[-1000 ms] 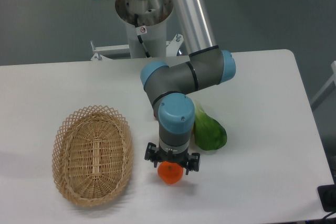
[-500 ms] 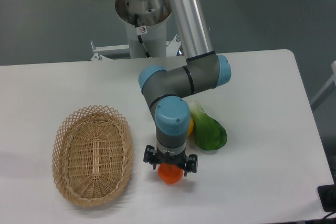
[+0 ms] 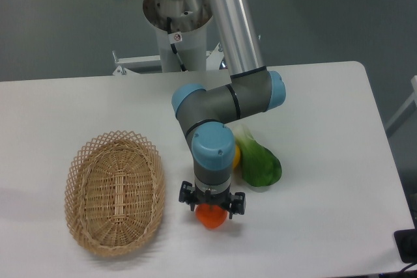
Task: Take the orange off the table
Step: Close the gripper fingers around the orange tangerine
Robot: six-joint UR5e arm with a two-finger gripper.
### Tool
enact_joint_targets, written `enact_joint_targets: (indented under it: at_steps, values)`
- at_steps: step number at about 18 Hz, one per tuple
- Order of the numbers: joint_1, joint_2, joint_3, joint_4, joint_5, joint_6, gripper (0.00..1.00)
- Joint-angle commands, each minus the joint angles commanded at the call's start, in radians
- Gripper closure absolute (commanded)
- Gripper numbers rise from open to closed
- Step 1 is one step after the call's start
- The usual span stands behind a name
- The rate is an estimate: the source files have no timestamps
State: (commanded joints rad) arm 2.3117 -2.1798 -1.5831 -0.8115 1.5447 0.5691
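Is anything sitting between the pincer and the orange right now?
Nothing visible. The pincer sits directly over the orange, hiding its top. The leafy green vegetable and wicker basket lie off to the sides.

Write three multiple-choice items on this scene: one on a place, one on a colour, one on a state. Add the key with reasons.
1. Where is the basket?
A. On the left part of the table
B. Behind the arm's base
C. On the right part of the table

2. What colour is the vegetable beside the arm?
A. Purple
B. Green
C. White

3. How does the hand stand to the orange?
A. Far off over the basket
B. Right above it, fingers at its sides
C. High up over the vegetable

Key:
1 A, the basket lies left of the arm on the white top.
2 B, the leafy piece right of the wrist is bright green.
3 B, the hand covers the orange's top, with only the lower part of the orange showing; whether the fingers press it cannot be told.
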Motion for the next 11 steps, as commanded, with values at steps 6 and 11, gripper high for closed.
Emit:
enact_joint_targets:
  at_steps: [6,11]
  values:
    - [-0.002,0.0,-0.006,0.0,0.011,-0.002,0.19]
    - [-0.002,0.005,-0.006,0.0,0.014,0.003,0.29]
